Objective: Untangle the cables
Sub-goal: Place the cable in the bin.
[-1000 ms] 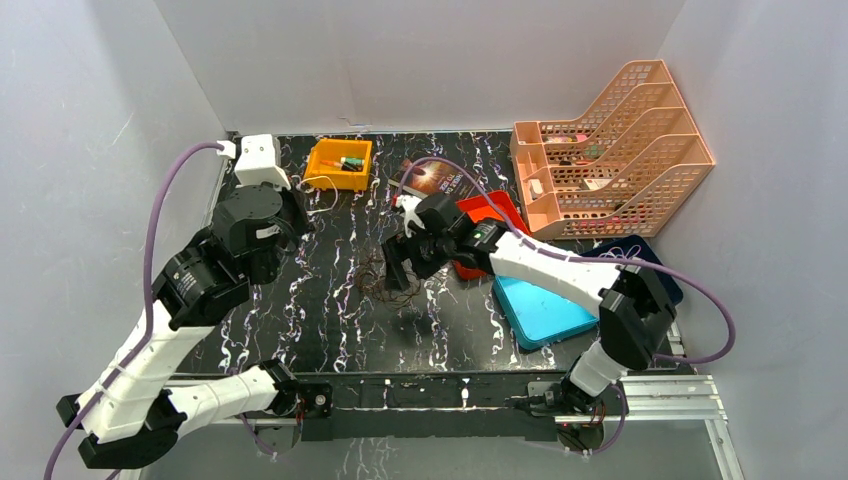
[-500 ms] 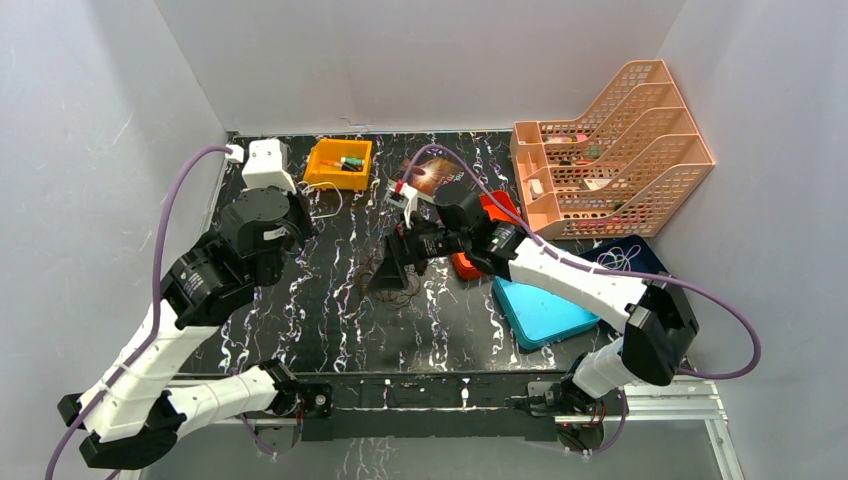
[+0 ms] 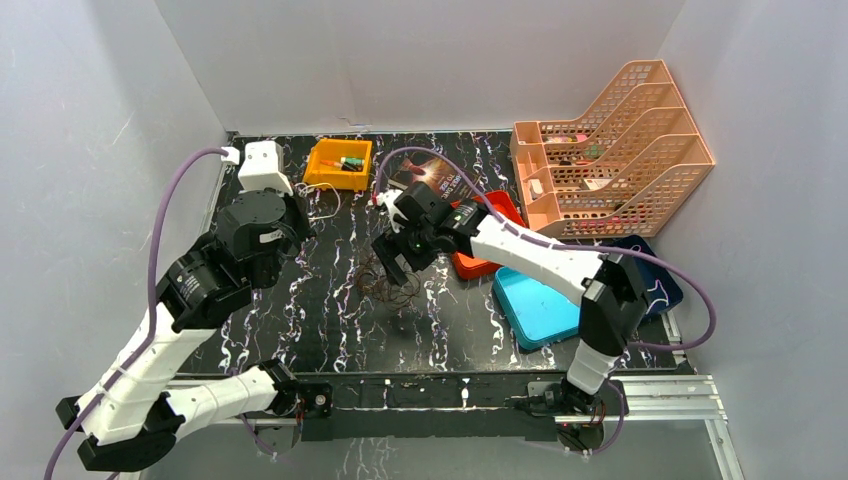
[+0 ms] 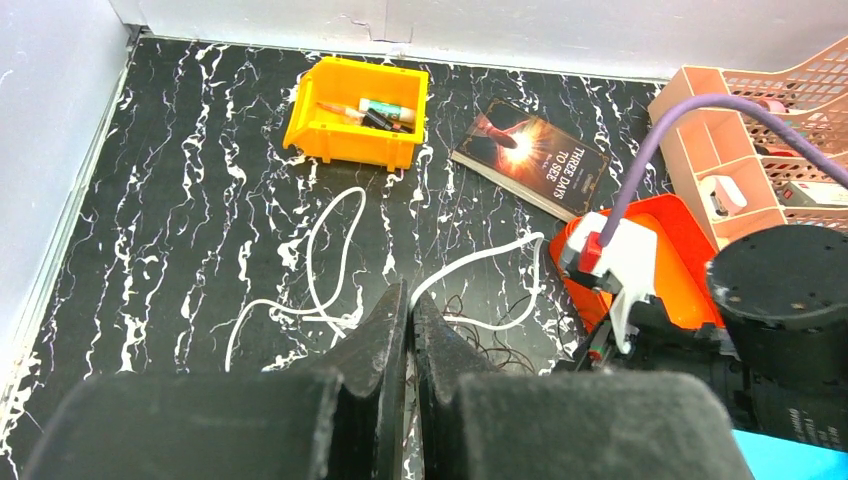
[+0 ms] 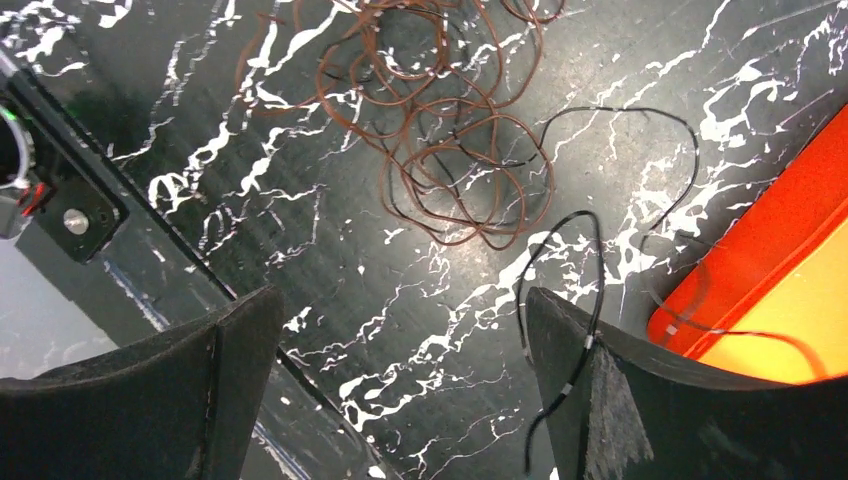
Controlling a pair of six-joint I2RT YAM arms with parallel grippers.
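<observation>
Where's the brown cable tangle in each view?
Top external: brown cable tangle mid-table, left of the orange-red tray.
Left wrist: tangle lower centre, left of the tray.
Right wrist: tangle top centre; tray at the right edge.
Shared landmark: the orange-red tray.

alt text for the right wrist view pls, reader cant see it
The open fingers of the right gripper frame a loose tangle of thin brown cable lying on the black marbled table, without touching it. A thin black cable loops to the right of the tangle, beside the edge of an orange-red tray.
</observation>
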